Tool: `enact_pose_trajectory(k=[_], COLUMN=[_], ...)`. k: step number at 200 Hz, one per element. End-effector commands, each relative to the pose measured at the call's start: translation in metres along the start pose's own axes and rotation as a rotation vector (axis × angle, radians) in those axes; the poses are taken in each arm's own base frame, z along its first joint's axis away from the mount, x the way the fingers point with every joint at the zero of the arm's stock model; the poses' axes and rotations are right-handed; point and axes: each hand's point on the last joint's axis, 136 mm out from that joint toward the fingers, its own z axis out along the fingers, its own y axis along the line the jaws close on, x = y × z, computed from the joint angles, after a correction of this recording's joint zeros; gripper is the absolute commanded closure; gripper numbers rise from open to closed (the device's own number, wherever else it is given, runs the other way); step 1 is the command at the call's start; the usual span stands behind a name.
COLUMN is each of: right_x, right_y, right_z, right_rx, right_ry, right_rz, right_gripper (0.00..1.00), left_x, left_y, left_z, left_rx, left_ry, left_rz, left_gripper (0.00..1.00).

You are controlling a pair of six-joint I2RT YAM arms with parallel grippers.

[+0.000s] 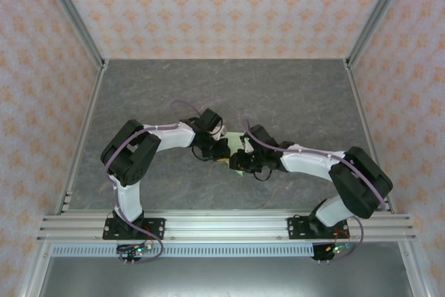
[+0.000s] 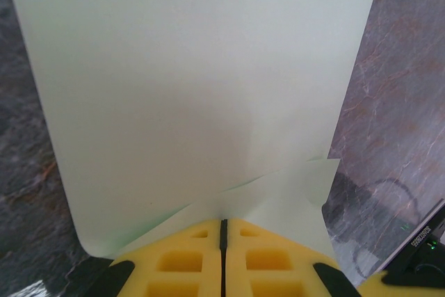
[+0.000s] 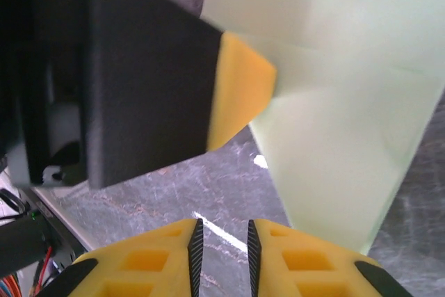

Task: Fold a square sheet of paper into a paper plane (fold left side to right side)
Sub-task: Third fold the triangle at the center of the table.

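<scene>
Inward, left arm (image 1: 169, 136) bent, pinching paper (image 2: 195, 88)

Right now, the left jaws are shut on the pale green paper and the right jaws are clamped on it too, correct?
Not quite. The left gripper does have its jaws shut on the pale green paper, but the right gripper is not clamped on it: the right wrist view shows its jaws slightly apart, bare table between them, the paper off to one side.

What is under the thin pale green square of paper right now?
The left gripper pinches the thin pale green paper sheet at its near edge. On both sides the grey marbled tabletop shows; whatever lies directly beneath the sheet is covered.
</scene>
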Motion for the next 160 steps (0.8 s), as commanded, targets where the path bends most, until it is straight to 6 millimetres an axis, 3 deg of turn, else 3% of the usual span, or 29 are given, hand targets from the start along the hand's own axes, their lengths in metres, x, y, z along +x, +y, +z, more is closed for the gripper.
enact_pose_trajectory(k=[1,82,160], right_x=[-0.001,0.015,0.02], right_y=[0.0,-0.018,-0.021], right_z=[0.004,0.015,0.019], right_rx=[-0.028,-0.003,-0.008], right_ry=[0.001,0.054,0.083], right_rz=[0.021,0.064,0.071], right_gripper=[0.74,0.76,0.77], left_x=[0.013,0.012,0.012], left_y=[0.025,0.024,0.024], left_z=[0.008,0.007,0.007], left_rx=[-0.099,-0.098,-0.101], left_ry=[0.022,0.019,0.018], left_rz=[-0.028,-0.025,-0.024], left_gripper=[0.93,0.93,0.93])
